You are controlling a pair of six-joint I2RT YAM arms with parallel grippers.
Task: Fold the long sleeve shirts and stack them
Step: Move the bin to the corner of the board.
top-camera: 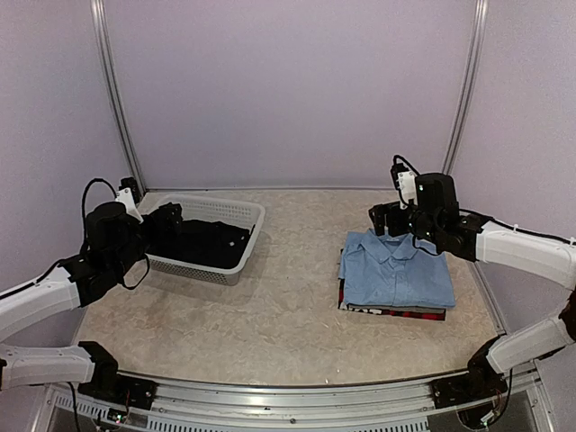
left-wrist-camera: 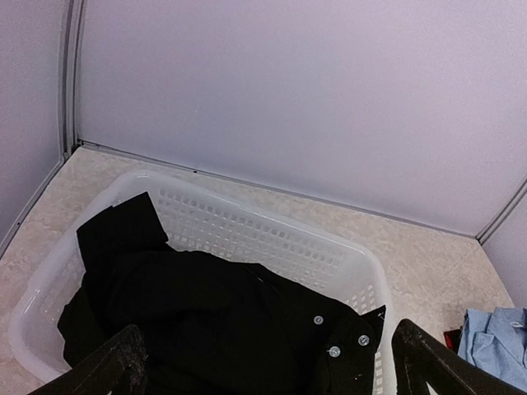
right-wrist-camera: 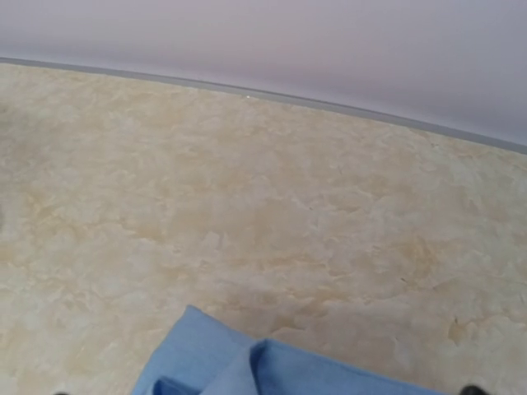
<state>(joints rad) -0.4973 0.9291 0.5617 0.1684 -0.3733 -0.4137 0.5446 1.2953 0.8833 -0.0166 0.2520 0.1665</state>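
Fingers (left-wrist-camera: 123, 362) of the left gripper (left-wrist-camera: 268, 329) stand wide apart with nothing between them, one dark tip at each lower corner of the left wrist view. The gripper hangs over the near left part of the white mesh basket (top-camera: 245, 212). Below the spread fingers lies the black shirt (left-wrist-camera: 206, 313), crumpled loosely inside the basket. One corner of cloth rides up toward the far left wall of the basket, and a few pale buttons (left-wrist-camera: 318, 319) show near its right end. From above, this shirt fills most of the basket, which sits on the left side of the table (top-camera: 288, 306), close to the back wall (top-camera: 288, 90). Over on the right, the right gripper (top-camera: 385, 219) hovers just beyond the collar end of the light blue shirt (top-camera: 396, 268). In its wrist view only tiny dark specks of its fingertips show at the bottom edge, far apart, so it looks open and is carrying nothing. The light blue shirt lies folded flat into a neat rectangle, collar toward the back wall. It rests on top of the red-and-black shirt (top-camera: 396, 312), of which only a strip shows along the near and left edges of the stack. The stack sits well apart from the basket, with bare tabletop between them.
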